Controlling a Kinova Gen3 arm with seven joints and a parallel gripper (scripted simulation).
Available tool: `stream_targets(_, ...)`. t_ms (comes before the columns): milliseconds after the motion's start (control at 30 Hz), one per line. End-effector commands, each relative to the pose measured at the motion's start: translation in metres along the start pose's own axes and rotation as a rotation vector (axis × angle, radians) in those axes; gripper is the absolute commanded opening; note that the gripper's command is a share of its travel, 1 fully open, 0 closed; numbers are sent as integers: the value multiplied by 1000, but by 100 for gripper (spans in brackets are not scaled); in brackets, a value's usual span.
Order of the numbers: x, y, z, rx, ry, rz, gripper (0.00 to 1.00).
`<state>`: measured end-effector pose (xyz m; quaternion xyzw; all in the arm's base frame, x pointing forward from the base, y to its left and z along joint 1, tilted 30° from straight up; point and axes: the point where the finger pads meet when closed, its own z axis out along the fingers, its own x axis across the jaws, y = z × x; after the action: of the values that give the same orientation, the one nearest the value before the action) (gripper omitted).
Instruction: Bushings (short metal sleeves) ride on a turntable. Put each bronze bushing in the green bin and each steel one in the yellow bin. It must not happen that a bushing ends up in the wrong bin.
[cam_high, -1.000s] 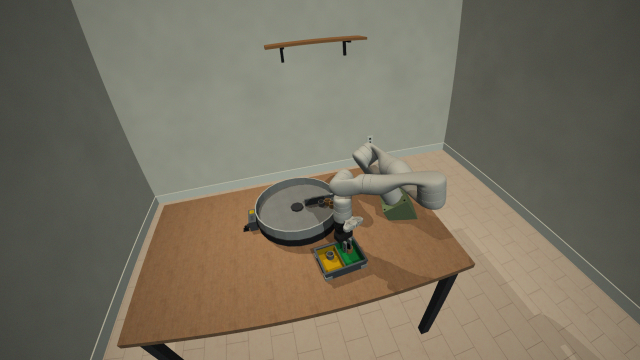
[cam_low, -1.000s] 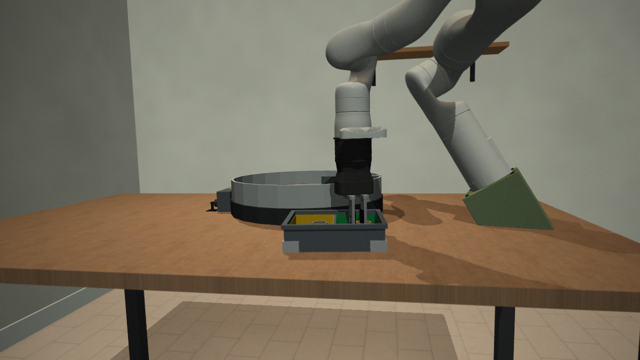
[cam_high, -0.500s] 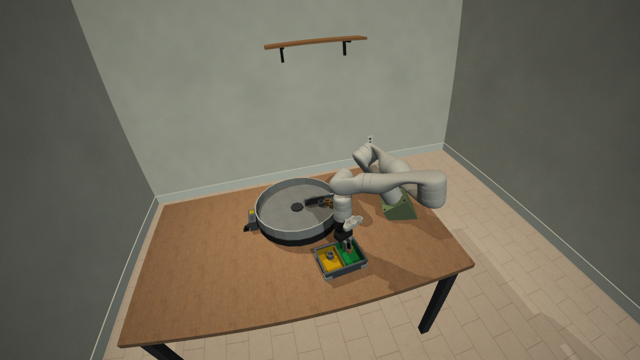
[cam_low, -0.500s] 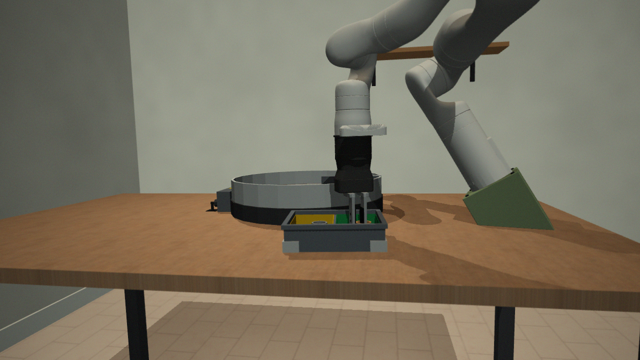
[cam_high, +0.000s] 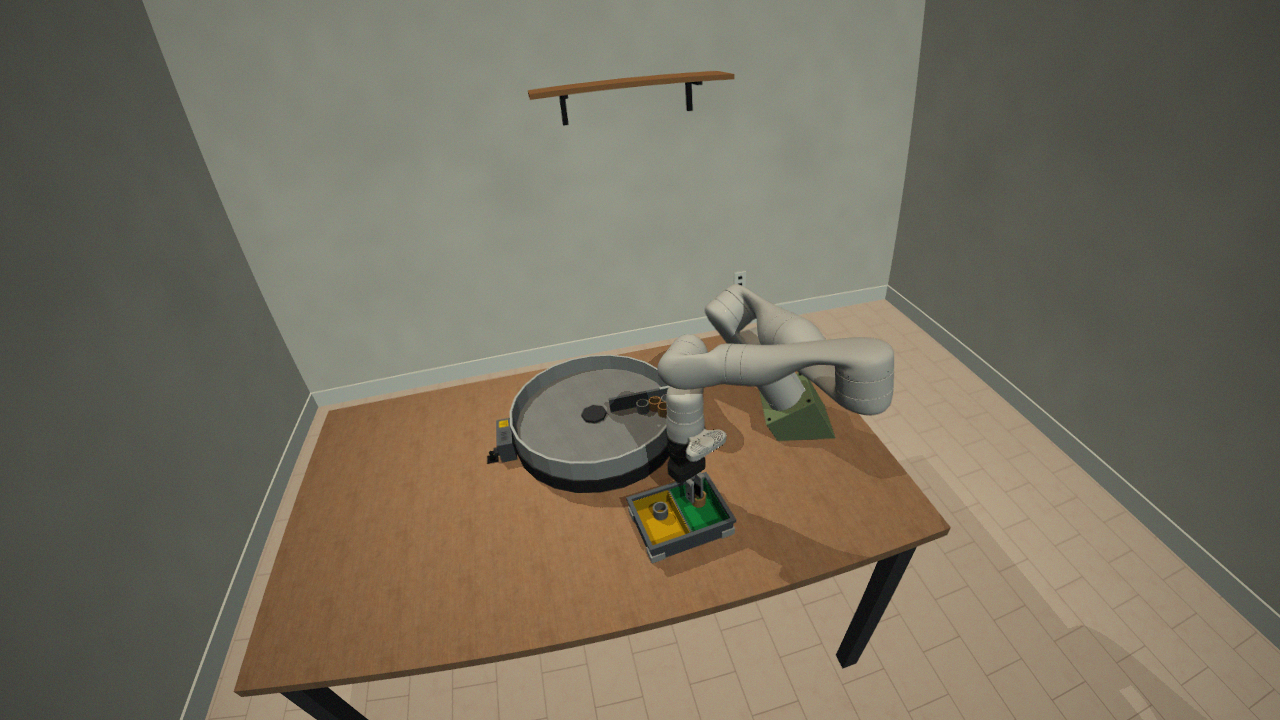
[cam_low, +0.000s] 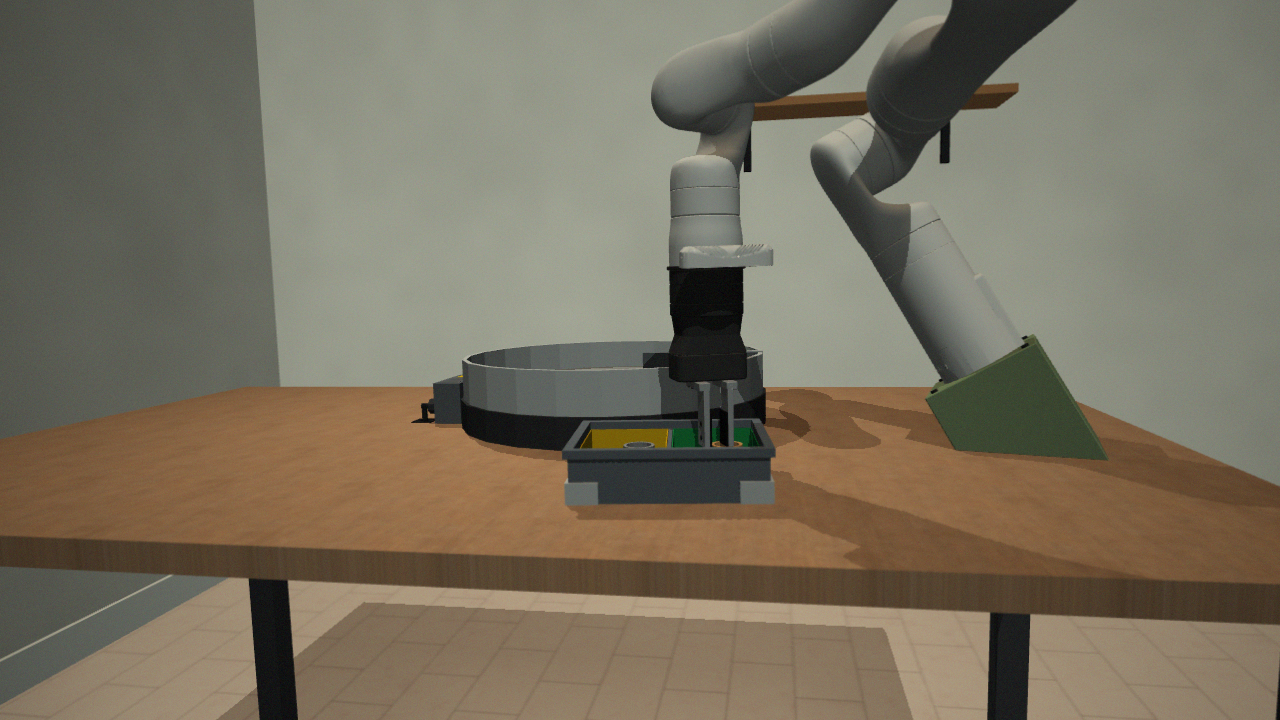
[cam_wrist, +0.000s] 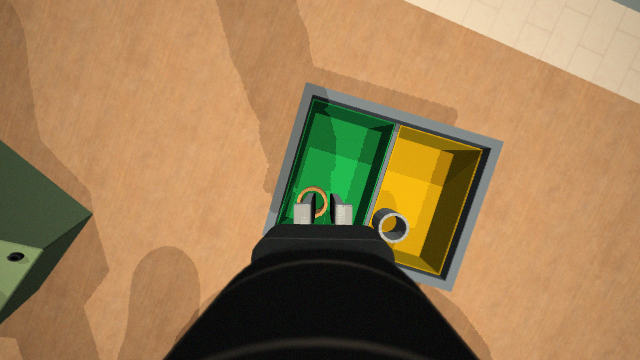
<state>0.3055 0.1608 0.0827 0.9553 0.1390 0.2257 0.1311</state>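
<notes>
Gripper (cam_high: 693, 492) (cam_low: 715, 442) (cam_wrist: 322, 203) part open, holding nothing. Bronze bushing (cam_high: 699, 502) (cam_low: 738, 444) (cam_wrist: 313, 188) in green bin (cam_high: 713, 517) (cam_low: 684, 436) (cam_wrist: 340, 155), by one finger; contact unclear. Likely step: withdrawal. Best lift slow, dead vertical, no sideways drift or twist until fingers top the rim.
</notes>
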Motion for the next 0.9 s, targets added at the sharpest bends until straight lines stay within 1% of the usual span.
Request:
stream_targets(0,1,-1,-1,3,2,-1,42)
stream_targets(867,1,-1,-8,3,2,-1,42)
